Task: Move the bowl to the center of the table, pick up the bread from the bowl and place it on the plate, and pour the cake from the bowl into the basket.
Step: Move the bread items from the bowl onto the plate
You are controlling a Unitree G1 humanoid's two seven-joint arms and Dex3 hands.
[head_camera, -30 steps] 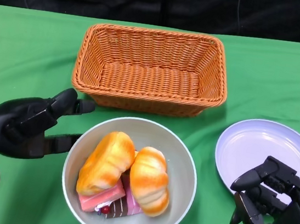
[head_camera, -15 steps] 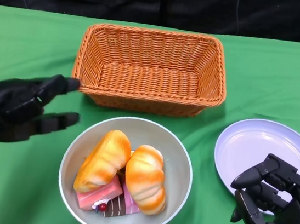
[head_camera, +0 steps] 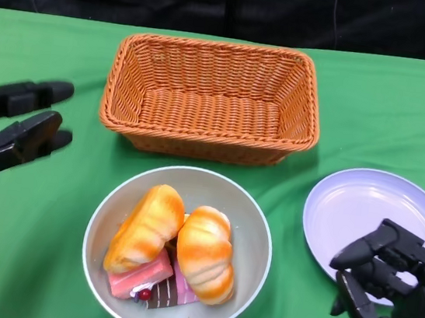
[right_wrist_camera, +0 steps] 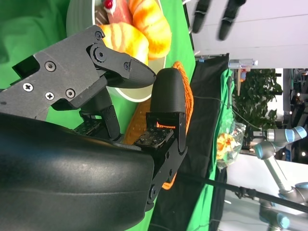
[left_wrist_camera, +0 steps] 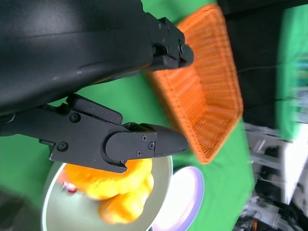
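My left hand (head_camera: 8,132) is hovering over the green table (head_camera: 383,111) at its left side, well apart from the bowl (head_camera: 253,235); its fingers (head_camera: 37,91) are lying stretched out and spread, and they are holding nothing. My right hand (head_camera: 390,296) is sitting at the table's lower right corner, just at the near edge of the plate (head_camera: 370,211); its fingers (head_camera: 361,251) are lying loosely curled but apart, and nothing is resting between them. The bowl is standing on the table in front of me, near the middle, just in front of the basket (head_camera: 213,96) and not touching it. Two pieces of bread are lying inside the bowl: the left bread (head_camera: 144,228) is leaning against the right bread (head_camera: 204,252). Both are resting on top of the cake (head_camera: 153,284), a pink slice and a darker slice with a red berry, which is showing at the near side of the bowl. The plate is lying to the right of the bowl, apart from it, with its surface bare. The basket is standing upright behind the bowl, its opening facing up.
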